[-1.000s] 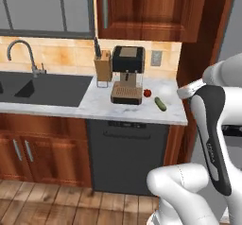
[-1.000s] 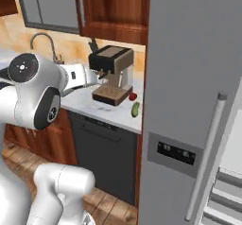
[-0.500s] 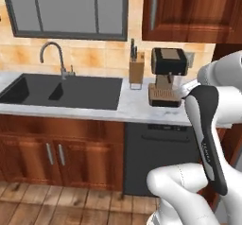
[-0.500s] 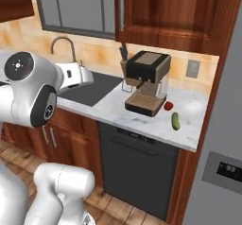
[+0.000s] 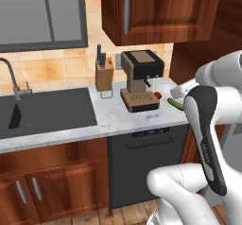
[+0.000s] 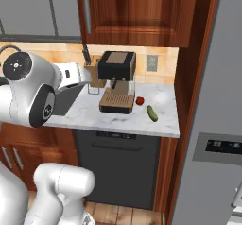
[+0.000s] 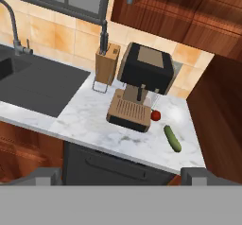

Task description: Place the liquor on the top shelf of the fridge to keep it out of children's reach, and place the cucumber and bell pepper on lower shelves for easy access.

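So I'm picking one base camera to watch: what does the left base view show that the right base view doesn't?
Left base view alone: a clear view of the sink with its faucet.
Right base view alone: the fridge with its dispenser panel.
Both: coffee machine, knife block, bell pepper and cucumber on the counter, dishwasher below.

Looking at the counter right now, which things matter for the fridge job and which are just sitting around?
For the job:
- cucumber
- bell pepper, beside the coffee machine
- fridge, at the right of the right base view

Just there:
- coffee machine
- knife block
- sink and faucet
- dishwasher
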Robot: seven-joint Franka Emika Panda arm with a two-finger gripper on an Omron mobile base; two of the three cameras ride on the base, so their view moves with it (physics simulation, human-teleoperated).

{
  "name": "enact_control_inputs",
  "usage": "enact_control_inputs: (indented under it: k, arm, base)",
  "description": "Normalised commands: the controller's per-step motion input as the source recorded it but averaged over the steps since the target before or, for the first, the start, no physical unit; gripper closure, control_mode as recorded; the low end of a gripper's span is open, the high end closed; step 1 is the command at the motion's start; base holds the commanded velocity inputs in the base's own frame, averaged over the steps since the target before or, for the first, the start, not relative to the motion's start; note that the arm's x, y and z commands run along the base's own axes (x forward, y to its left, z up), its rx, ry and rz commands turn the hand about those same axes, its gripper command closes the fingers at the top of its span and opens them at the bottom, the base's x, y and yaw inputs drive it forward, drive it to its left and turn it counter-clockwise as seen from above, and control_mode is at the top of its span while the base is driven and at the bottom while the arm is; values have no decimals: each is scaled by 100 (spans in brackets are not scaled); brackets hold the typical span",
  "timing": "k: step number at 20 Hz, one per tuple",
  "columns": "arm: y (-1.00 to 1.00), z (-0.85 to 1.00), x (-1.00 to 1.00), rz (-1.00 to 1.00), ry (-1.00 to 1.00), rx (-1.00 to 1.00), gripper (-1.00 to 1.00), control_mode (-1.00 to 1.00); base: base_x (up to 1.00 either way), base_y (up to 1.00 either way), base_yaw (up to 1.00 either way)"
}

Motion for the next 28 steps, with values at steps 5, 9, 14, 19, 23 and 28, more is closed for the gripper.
enact_control_inputs:
  k: [5, 9, 14, 19, 23, 28]
  arm:
    - [0, 0, 0, 0, 0, 0, -100, 100]
    - [0, 0, 0, 0, 0, 0, -100, 100]
    - [0, 0, 0, 0, 0, 0, -100, 100]
    - [0, 0, 0, 0, 0, 0, -100, 100]
    - [0, 0, 0, 0, 0, 0, -100, 100]
    - [-30, -20, 19, 0, 1, 0, -100, -100]
  base:
    - [59, 39, -49]
    - [64, 6, -26]
    - [64, -3, -12]
    - [60, -30, -4]
    - [47, -55, 0]
    - [15, -25, 0]
